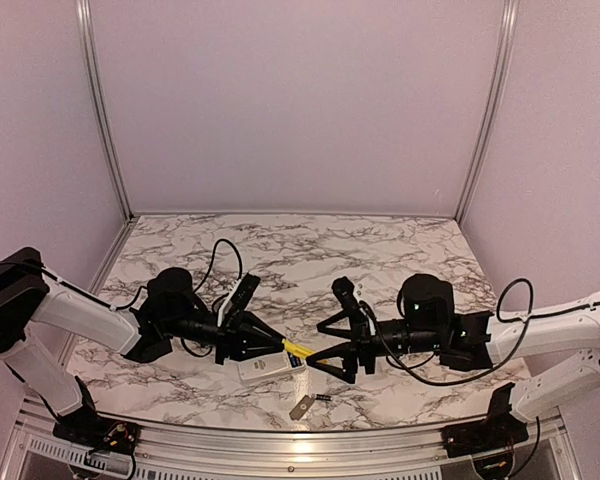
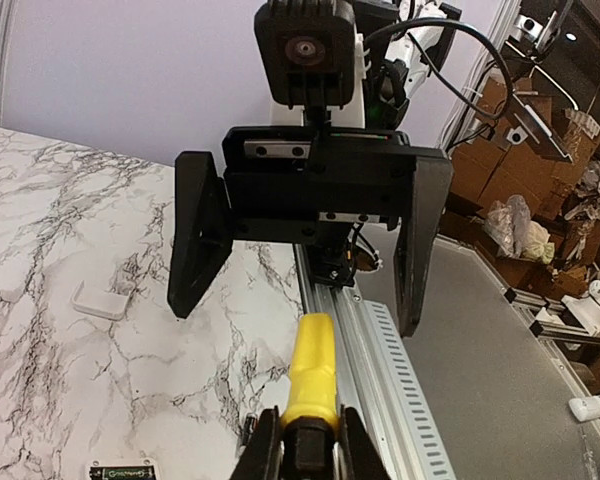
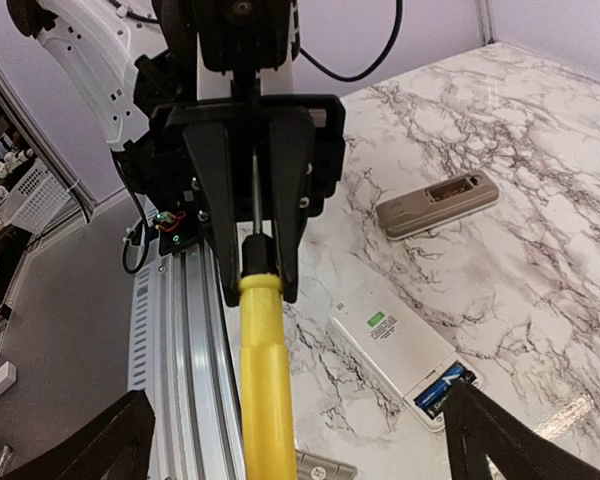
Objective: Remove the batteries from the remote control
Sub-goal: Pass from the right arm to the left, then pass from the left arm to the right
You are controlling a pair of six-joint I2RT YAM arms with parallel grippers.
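Sitting inside remote (image 3: 380,345): blue battery (image 3: 442,386)

Pretty plain setup: white marble-look tabletop with dark veins (image 1: 380,250), pale lilac walls (image 1: 300,100), silver aluminium corner posts (image 1: 104,110), slotted aluminium rail (image 2: 380,370) along the edge, brown cardboard boxes (image 2: 485,150) piled beyond.

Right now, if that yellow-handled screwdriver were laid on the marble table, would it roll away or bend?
Probably stiff: the yellow-handled metal screwdriver juts out straight from the left gripper, held at one end without sagging. Its handle looks round, so it may roll on the smooth marble table. Likely light, since one slim pair of jaws carries it alone.
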